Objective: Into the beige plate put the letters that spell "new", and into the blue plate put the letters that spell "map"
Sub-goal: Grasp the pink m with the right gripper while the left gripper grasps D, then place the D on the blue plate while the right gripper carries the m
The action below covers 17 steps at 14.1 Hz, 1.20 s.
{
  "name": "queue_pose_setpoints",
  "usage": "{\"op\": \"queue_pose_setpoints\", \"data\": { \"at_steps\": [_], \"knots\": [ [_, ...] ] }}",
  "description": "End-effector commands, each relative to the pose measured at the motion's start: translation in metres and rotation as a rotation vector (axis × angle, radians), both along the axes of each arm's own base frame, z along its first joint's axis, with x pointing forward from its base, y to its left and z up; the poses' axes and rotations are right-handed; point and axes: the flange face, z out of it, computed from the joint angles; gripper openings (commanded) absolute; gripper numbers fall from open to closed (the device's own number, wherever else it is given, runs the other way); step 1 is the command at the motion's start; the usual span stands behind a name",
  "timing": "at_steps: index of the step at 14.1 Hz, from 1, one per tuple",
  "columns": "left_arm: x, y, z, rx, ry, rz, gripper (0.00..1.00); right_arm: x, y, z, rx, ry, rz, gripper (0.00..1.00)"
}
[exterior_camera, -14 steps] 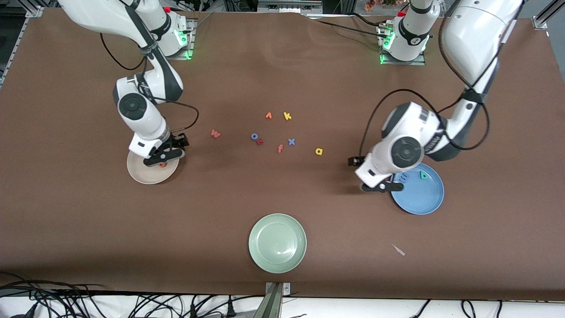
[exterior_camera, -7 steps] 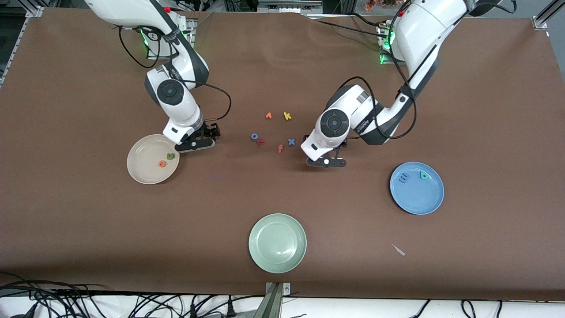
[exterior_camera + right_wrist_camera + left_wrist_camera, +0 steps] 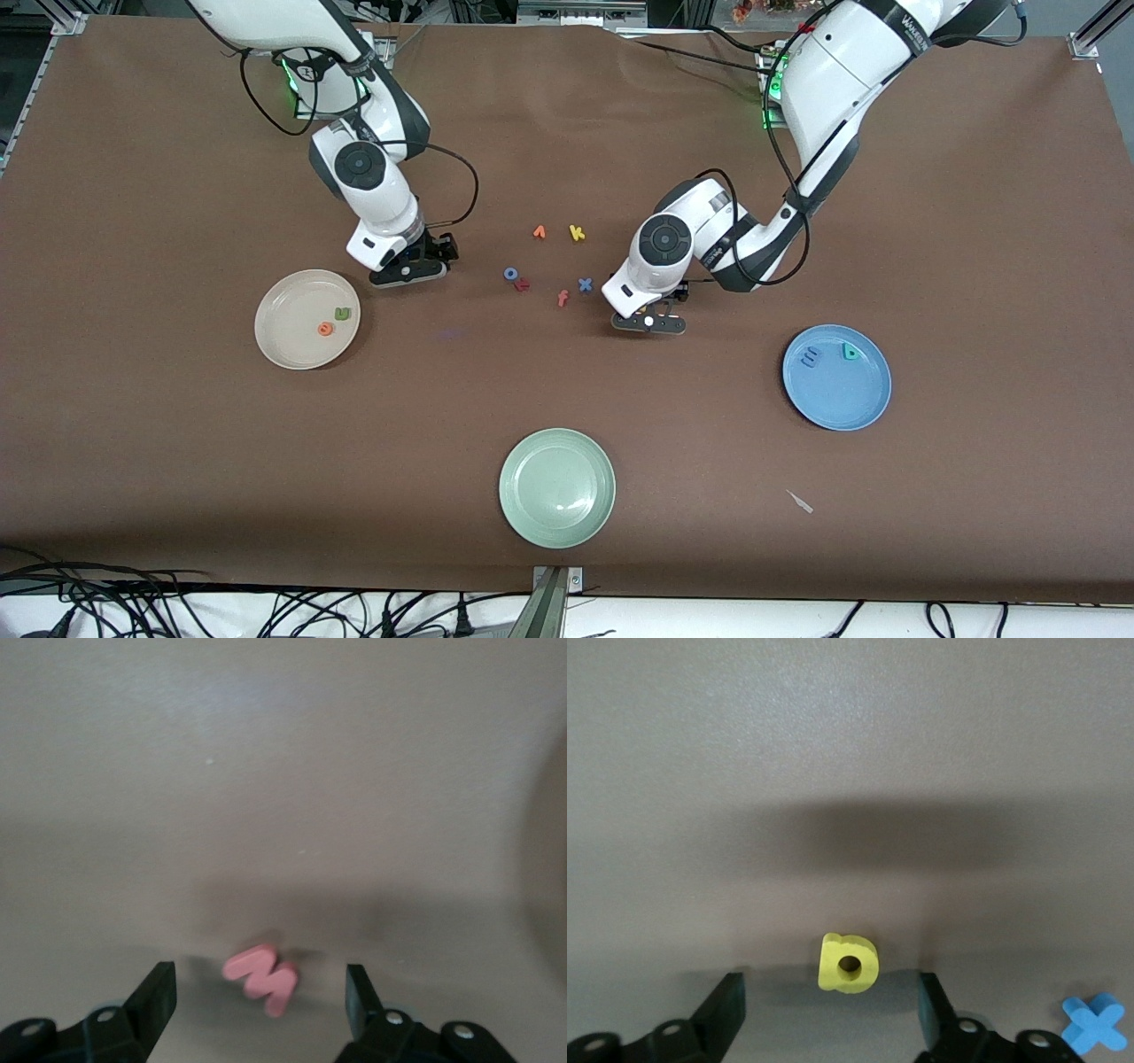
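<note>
The beige plate holds a green n and an orange e. In the blue plate lie a blue m and a teal p. My right gripper stands open beside the beige plate, low over the table. In the right wrist view the pink w lies flat between the fingers of my right gripper, touching neither. My left gripper is open beside the loose letters. The yellow a lies on the table between the fingers of my left gripper, with a gap on each side.
Loose letters lie mid-table: an orange v, a yellow k, a blue o, a red letter, an f and a blue x. A pale green plate sits near the front edge.
Both arms have left their plates and swung toward the loose letters. The right gripper now straddles the w and the left gripper straddles the a. The n and e show in the beige plate.
</note>
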Motion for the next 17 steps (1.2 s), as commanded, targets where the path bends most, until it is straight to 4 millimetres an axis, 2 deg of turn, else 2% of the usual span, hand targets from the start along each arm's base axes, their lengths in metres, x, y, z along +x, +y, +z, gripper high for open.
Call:
{"op": "queue_pose_setpoints", "data": {
  "at_steps": [1, 2, 4, 5, 9, 11, 12, 14, 17],
  "knots": [
    [-0.001, -0.004, 0.000, 0.008, -0.029, -0.005, 0.69, -0.008, 0.003, 0.001, 0.006, -0.008, -0.008, 0.85],
    [-0.001, -0.003, 0.000, 0.008, -0.029, -0.002, 0.55, -0.008, 0.002, 0.001, 0.006, -0.011, -0.005, 0.84],
    [0.000, -0.002, -0.001, 0.009, -0.027, 0.000, 0.12, -0.009, 0.003, -0.003, 0.006, -0.014, 0.009, 0.84],
    [0.000, -0.002, 0.000, 0.008, -0.028, 0.004, 0.00, -0.010, 0.004, -0.005, 0.011, -0.017, 0.012, 0.83],
    [0.008, 0.004, 0.017, 0.022, -0.038, 0.003, 0.00, -0.014, 0.003, -0.014, 0.026, -0.022, 0.018, 0.74],
    [0.018, 0.016, 0.049, 0.068, -0.046, -0.006, 0.00, -0.014, 0.002, -0.015, 0.018, -0.026, 0.037, 0.70],
    [0.027, 0.029, 0.066, 0.079, -0.050, -0.040, 0.00, -0.015, 0.001, -0.015, 0.014, -0.025, 0.042, 0.69],
    [0.053, 0.069, 0.098, 0.097, -0.026, -0.129, 0.00, -0.015, -0.001, -0.016, 0.009, -0.026, 0.053, 0.65],
    [0.077, 0.127, 0.130, 0.137, -0.005, -0.189, 0.00, -0.012, -0.007, -0.017, -0.004, -0.034, 0.067, 0.52]
  ]
}}
